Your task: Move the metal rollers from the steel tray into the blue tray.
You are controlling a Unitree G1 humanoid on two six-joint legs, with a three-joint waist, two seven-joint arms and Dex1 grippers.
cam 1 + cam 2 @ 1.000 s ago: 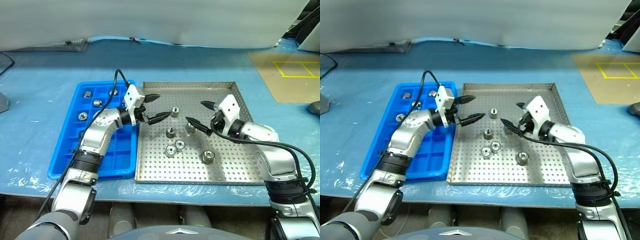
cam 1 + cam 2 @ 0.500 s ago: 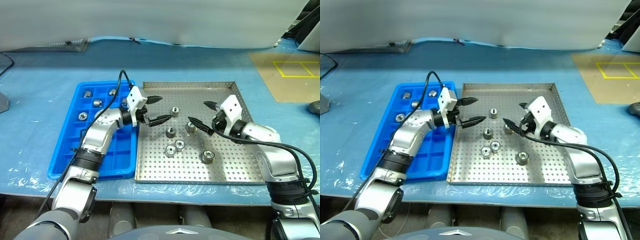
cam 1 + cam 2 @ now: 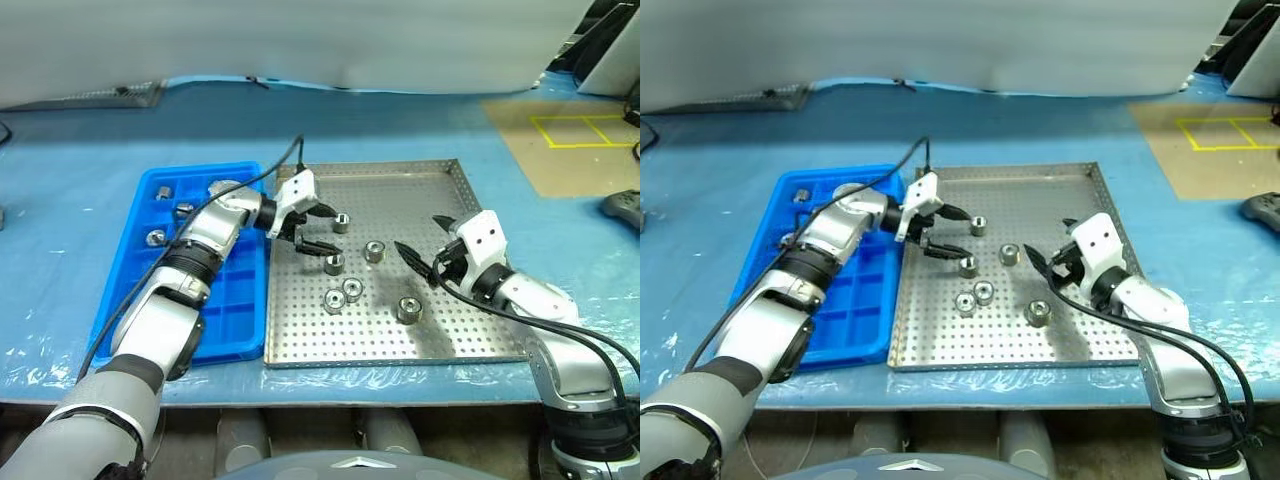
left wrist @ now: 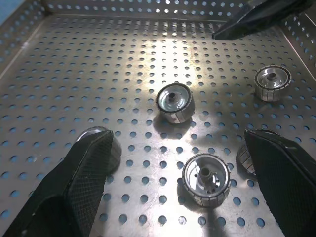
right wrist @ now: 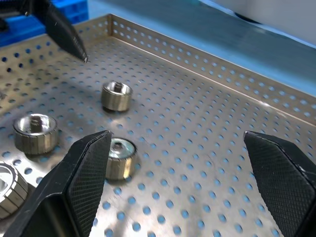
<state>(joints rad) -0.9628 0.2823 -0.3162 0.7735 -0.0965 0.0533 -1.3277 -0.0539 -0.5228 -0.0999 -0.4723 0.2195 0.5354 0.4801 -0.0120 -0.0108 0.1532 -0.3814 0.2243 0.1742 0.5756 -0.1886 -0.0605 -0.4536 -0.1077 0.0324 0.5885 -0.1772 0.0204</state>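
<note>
1. Steel tray (image 3: 440, 330): a perforated square tray on the blue-covered table (image 3: 90, 200); the blue tray (image 3: 135, 310) lies touching its left edge.
2. Metal rollers: six lie on the steel tray's floor, one at the back (image 3: 341, 222), one near the middle (image 3: 374, 251), one just under the left gripper (image 3: 333, 263), a touching pair (image 3: 343, 296) toward the front, and one alone at front right (image 3: 408, 310).
3. At least three more rollers (image 3: 163, 191) sit in the far compartments of the blue tray (the arm hides part of that row).
4. Left gripper (image 3: 322, 229): jaws wide apart, holding nothing, low over the steel tray's left part.
5. Right gripper (image 3: 424, 246): jaws equally wide, empty, above the tray's right half, fingertips pointing toward the middle roller.
</note>
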